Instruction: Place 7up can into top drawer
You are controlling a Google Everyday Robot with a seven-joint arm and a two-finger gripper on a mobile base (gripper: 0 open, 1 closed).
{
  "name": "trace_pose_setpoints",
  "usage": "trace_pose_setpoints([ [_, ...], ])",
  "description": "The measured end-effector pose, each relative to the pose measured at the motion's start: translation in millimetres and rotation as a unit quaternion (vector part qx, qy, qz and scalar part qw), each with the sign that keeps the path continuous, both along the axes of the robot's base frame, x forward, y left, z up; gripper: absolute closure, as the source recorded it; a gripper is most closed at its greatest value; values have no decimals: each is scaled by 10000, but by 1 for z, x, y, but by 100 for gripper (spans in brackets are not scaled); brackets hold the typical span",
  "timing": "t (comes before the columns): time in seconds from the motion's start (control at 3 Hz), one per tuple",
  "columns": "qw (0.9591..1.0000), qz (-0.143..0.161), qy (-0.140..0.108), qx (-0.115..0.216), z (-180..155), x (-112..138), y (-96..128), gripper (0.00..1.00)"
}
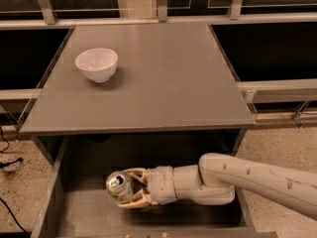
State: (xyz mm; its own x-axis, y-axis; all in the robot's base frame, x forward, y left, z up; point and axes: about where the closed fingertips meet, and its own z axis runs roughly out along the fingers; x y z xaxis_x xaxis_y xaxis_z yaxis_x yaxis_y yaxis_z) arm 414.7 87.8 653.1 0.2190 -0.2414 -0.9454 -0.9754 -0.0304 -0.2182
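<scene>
The 7up can (pixel 118 185), silver with its tab top facing me, is roughly upright between the fingers of my gripper (pixel 130 188). The gripper is shut on the can and holds it inside the open top drawer (pixel 54 192), over the left middle of the drawer's grey bottom. My white arm reaches in from the lower right. I cannot tell whether the can touches the drawer floor.
A white bowl (pixel 96 64) stands on the grey tabletop (pixel 163 78) at the back left. The tabletop's front edge overhangs the back of the drawer. Metal rails run behind the table. A speckled floor lies on both sides.
</scene>
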Motion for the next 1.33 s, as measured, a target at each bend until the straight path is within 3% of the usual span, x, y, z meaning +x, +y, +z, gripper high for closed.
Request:
trace_pose_setpoints([
  [1.33, 9993, 245, 58, 274, -5, -3, 33, 100],
])
